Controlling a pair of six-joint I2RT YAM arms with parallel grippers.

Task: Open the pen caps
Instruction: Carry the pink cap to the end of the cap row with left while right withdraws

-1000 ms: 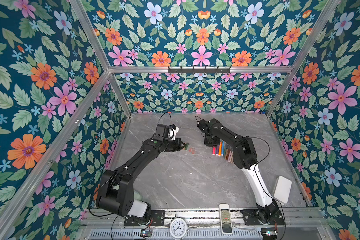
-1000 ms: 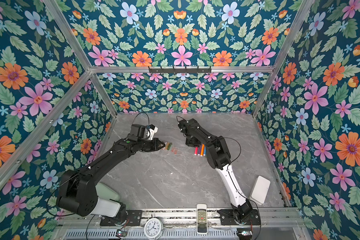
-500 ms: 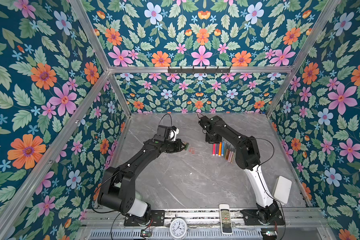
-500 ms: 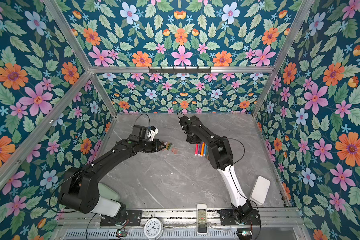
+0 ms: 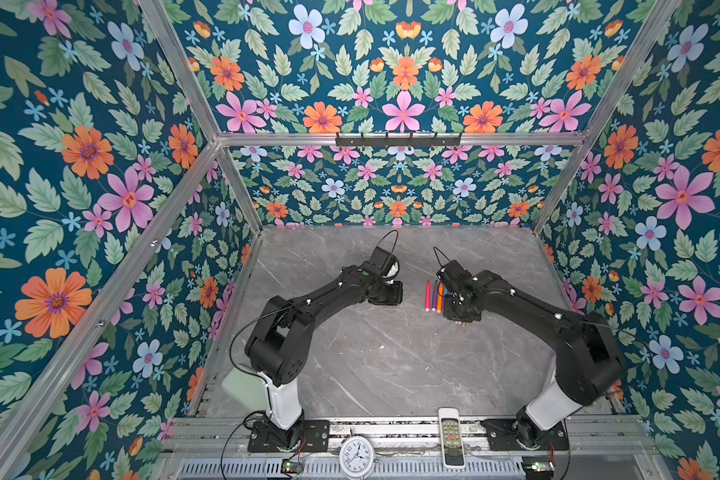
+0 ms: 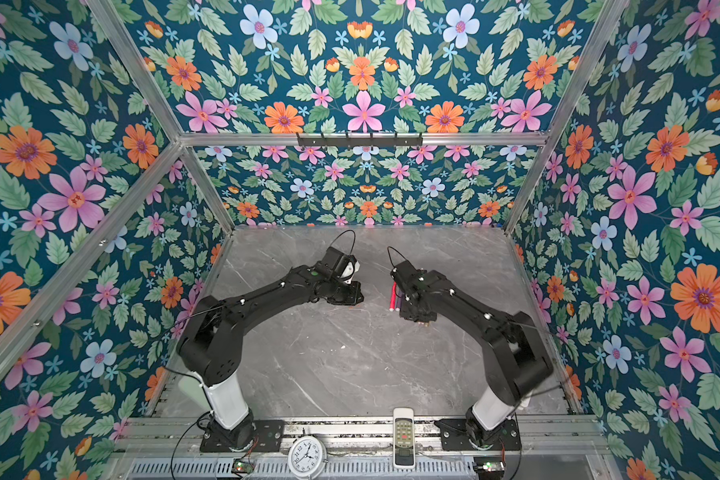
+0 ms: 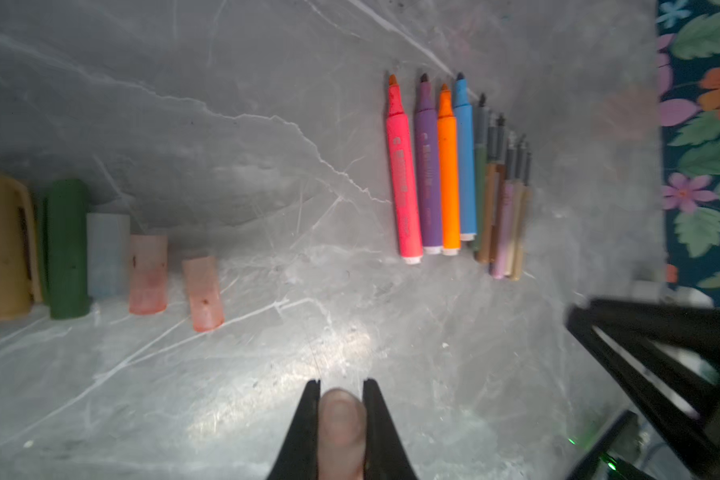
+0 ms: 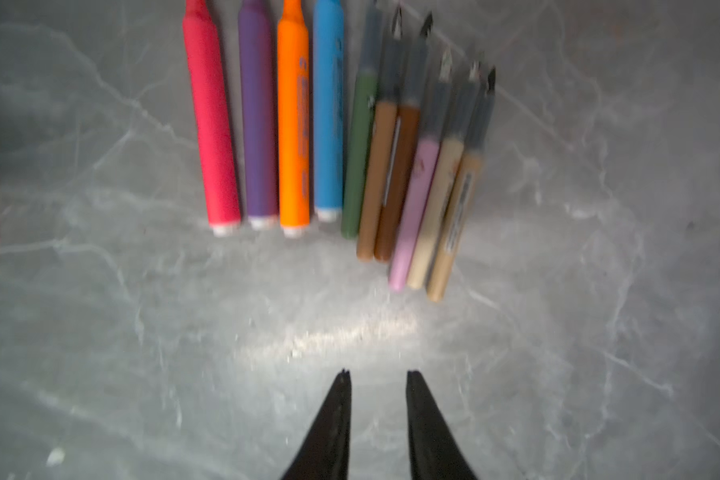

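Note:
The pens lie uncapped in a row on the grey table: red (image 7: 404, 178), purple (image 7: 428, 174), orange (image 7: 448, 174) and blue (image 7: 464, 166), then several thinner green, brown, pink and tan ones (image 8: 408, 166). Loose pen caps lie in a line apart from them: tan (image 7: 1, 245), green (image 7: 65, 249), pale clear (image 7: 107, 253) and two reddish (image 7: 147, 274). My left gripper (image 7: 341, 384) is shut on a pinkish cap (image 7: 341, 419) well above the table. Short of the pens' back ends, my right gripper (image 8: 378, 374) is open with nothing in it. In both top views the grippers (image 5: 391, 297) (image 6: 420, 318) flank the pens (image 5: 433, 295).
A white remote control (image 5: 449, 436) and a round clock (image 5: 356, 457) rest on the front rail. A pale pad (image 5: 244, 388) sits by the left arm's base. Flowered walls close in the table (image 5: 391, 365) on three sides.
My right gripper has drawn back from the far end of the pen row toward the front and stands open. My left gripper has shifted slightly right, still shut.

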